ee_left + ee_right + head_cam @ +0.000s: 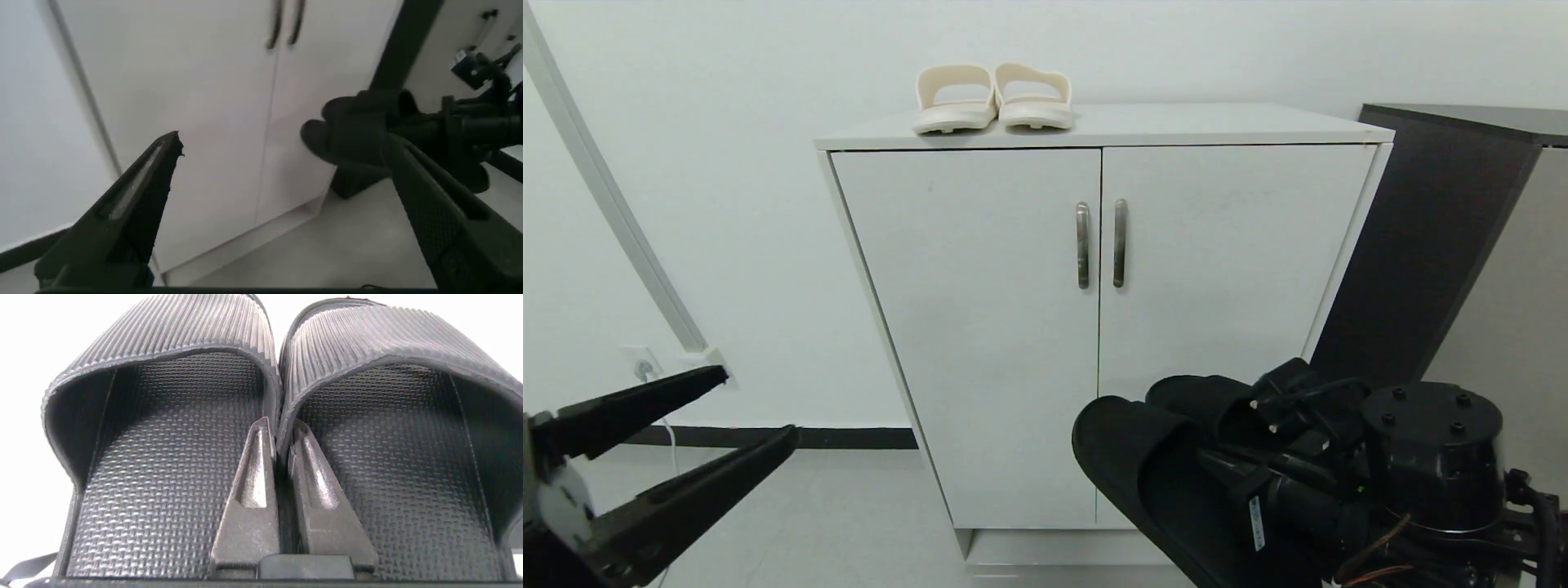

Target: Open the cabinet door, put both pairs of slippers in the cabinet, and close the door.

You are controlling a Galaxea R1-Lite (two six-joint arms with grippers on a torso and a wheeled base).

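A white cabinet (980,327) stands in front of me with both doors shut, its two metal handles (1101,243) side by side at the centre. On its top sits a cream pair of slippers (992,100). Low at the right, before the right door (1225,269), my right gripper (280,429) is shut on a black pair of slippers (1143,457), pinching their two inner walls together. The black slippers (359,135) are held off the floor. My left gripper (758,402) hangs open and empty at the lower left, away from the cabinet (212,98).
A dark grey cabinet (1462,245) stands close against the white one's right side. On the left wall are a slanted grey conduit (605,196) and a socket with a cable (641,363). Bare floor (849,506) lies left of the cabinet.
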